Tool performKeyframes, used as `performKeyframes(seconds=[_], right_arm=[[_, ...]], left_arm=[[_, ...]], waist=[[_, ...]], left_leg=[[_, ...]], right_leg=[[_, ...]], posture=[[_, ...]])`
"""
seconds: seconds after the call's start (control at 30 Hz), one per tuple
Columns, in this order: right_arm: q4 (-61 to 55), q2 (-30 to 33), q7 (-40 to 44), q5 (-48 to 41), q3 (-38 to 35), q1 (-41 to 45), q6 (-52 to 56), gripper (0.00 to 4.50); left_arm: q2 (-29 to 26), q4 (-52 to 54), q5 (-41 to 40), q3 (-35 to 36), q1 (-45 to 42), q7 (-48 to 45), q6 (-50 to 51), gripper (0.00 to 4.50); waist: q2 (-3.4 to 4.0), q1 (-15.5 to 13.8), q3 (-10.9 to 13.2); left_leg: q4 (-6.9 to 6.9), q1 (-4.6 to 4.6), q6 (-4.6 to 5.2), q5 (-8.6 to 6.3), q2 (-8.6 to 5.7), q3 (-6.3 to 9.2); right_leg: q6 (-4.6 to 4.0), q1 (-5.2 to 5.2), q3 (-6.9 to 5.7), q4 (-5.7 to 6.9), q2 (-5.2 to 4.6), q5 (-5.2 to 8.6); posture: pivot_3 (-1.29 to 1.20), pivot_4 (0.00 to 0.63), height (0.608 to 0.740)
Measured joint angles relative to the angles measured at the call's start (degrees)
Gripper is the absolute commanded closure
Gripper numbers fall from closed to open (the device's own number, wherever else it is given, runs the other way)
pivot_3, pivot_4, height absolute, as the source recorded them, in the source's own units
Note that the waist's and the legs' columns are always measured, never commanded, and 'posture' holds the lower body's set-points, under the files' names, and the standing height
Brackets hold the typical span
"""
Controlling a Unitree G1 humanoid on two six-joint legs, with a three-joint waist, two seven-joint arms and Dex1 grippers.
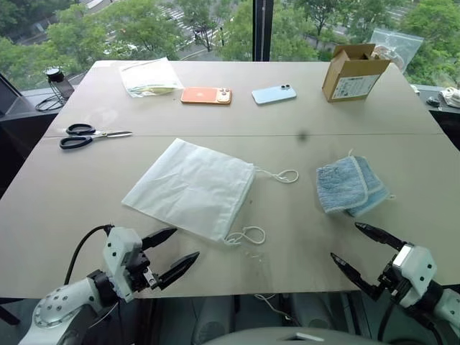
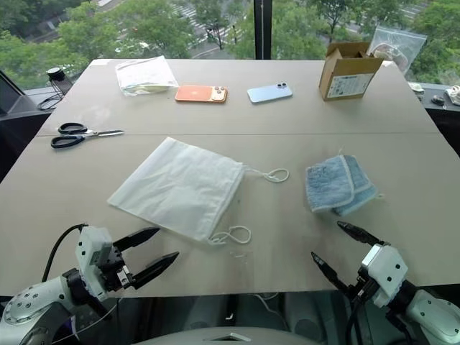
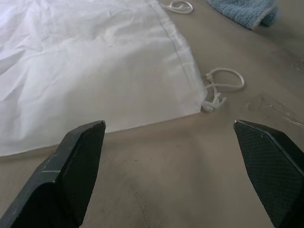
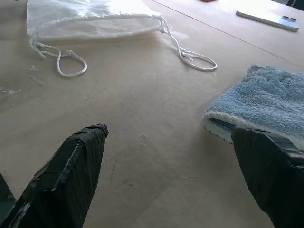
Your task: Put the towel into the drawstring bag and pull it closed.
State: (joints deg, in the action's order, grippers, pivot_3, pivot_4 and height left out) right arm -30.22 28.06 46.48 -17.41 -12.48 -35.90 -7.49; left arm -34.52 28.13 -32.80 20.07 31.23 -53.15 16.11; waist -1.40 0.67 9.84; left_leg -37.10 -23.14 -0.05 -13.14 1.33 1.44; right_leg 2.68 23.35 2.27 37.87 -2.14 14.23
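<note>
**Both grippers empty above near table edge; towel and bag lie apart**

Left gripper (image 1: pixel 171 254): fingers spread wide, holding nothing, just short of the drawstring bag (image 1: pixel 192 187). Right gripper (image 1: pixel 365 251): fingers likewise parted, empty, near the towel (image 1: pixel 350 185). The bag lies flat at mid-table, cord loops (image 1: pixel 246 235) trailing toward the towel. The towel sits folded on the table (image 1: pixel 65 208), to the bag's right, not touching it.

Tan table (image 1: pixel 402 144), drawstring bag (image 1: pixel 190 187), towel (image 1: pixel 351 185), scissors (image 1: pixel 90 135), 2 phones (image 1: pixel 206 95), cardboard box (image 1: pixel 352 72), clear pouch (image 1: pixel 149 76)
</note>
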Motion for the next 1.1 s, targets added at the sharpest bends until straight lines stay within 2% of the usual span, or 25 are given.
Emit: performKeyframes(seconds=[0.1,0.17,0.4,0.53,0.63,0.77,0.87,1.0,1.03,1.07,1.1], right_arm=[[0.4,0.2,0.3,-0.1,0.0,0.0,-0.8,0.00],[0.3,0.8,0.7,-0.1,0.7,1.2,-0.9,0.00],[-2.7,2.9,0.5,0.1,2.6,2.2,-0.1,0.00],[-4.6,3.2,-0.8,0.4,2.9,2.6,1.0,0.00],[-5.8,3.2,-1.9,0.7,3.1,2.6,2.2,0.00],[-7.2,3.4,-2.9,1.1,3.3,2.6,3.7,0.00],[-8.3,3.5,-3.4,1.3,3.6,2.7,4.7,0.00],[-10.2,3.6,-3.9,1.2,4.1,3.3,6.4,0.00],[-10.6,3.7,-3.9,1.0,4.5,3.5,7.0,0.00],[-11.9,4.1,-4.2,0.3,5.4,4.9,8.6,0.00],[-12.7,4.2,-4.3,-0.1,5.7,5.7,9.1,0.00]], left_arm=[[-0.2,0.3,0.1,-1.1,-2.5,1.2,1.2,0.03],[-0.7,2.9,-0.2,-4.1,-8.9,4.5,5.1,0.03],[-9.7,9.7,0.4,-13.3,-25.9,14.6,25.8,0.03],[-10.8,9.1,1.6,-20.0,-37.0,18.7,36.0,0.03],[-11.1,8.1,3.7,-25.7,-42.1,21.3,42.3,0.03],[-11.6,5.9,6.2,-31.6,-46.5,22.1,45.9,1.20],[-12.4,3.8,8.6,-34.3,-48.5,21.6,45.3,2.75],[-13.5,0.3,12.0,-36.7,-50.5,17.9,39.4,4.44],[-14.0,-0.9,12.5,-37.0,-50.9,16.6,37.5,4.44],[-15.8,-6.9,13.9,-37.4,-52.3,10.3,27.8,4.44],[-16.7,-10.3,14.9,-37.2,-53.3,7.0,22.8,4.44]], waist=[[0.00,-0.1,0.0],[0.02,-0.6,0.0],[0.05,0.0,0.0],[0.02,-0.1,0.0],[0.02,0.1,0.0],[0.02,0.0,0.0],[0.01,0.0,0.0],[0.01,-0.1,0.0],[0.01,-0.1,0.0],[0.01,-0.1,0.0],[0.01,0.0,0.0]], left_leg=[[-0.02,0.01,0.02,0.00,-0.01,-0.01],[-0.13,0.05,0.02,0.00,-0.02,0.06],[-0.01,0.23,0.02,0.00,-0.03,0.01],[-0.03,0.20,0.02,0.00,-0.09,0.00],[-0.02,0.21,0.02,0.00,-0.12,0.00],[-0.02,0.21,0.02,0.00,-0.13,0.00],[-0.02,0.21,0.02,0.00,-0.13,0.00],[-0.02,0.22,0.02,0.00,-0.12,0.00],[-0.03,0.21,0.02,0.00,-0.14,-0.03],[-0.03,0.21,0.01,0.01,-0.17,-0.14],[-0.03,0.21,0.01,0.01,-0.15,-0.17]], right_leg=[[0.01,-0.02,0.02,0.00,0.00,0.00],[0.01,-0.05,-0.04,0.03,0.01,0.00],[0.01,-0.22,0.03,0.05,0.20,0.00],[0.02,-0.22,0.02,0.03,0.22,-0.01],[0.02,-0.22,0.06,0.03,0.22,-0.01],[0.02,-0.22,0.02,0.04,0.25,-0.01],[0.02,-0.22,0.03,0.04,0.26,-0.01],[0.02,-0.22,0.05,0.04,0.23,-0.01],[0.01,-0.22,0.03,0.04,0.24,-0.01],[0.00,-0.21,-0.01,0.05,0.26,-0.01],[0.00,-0.21,-0.01,0.05,0.28,-0.01]], posture=[[0.00,0.150,0.740],[0.00,0.150,0.740],[0.00,0.150,0.740],[0.00,0.150,0.740],[0.00,0.150,0.740],[0.00,0.150,0.740],[0.00,0.150,0.740],[0.00,0.150,0.740],[0.00,0.150,0.740],[0.00,0.150,0.740],[0.00,0.150,0.740]])
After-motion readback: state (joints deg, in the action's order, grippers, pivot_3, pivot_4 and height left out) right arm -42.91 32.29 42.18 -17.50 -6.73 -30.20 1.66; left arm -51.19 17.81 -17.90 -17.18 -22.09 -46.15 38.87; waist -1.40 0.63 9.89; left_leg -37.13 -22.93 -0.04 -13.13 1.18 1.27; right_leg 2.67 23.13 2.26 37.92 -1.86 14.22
